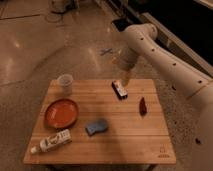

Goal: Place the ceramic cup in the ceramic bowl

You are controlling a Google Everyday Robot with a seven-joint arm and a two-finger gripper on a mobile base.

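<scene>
The bowl [61,112] sits empty, with the cup [65,84] upright just behind it on the table [131,141]. The gripper [125,79] hangs over the far edge, fingers wide, gripping nothing.

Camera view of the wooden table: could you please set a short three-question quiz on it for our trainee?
1. True or false: the ceramic cup already sits in the ceramic bowl.
2. The gripper hangs: A) over the bowl; B) just above the dark packet, near the far edge of the table; C) touching the cup.
3. Fill in: the bowl's inside is ____ in colour.
Key: 1 false; 2 B; 3 orange-red.
</scene>
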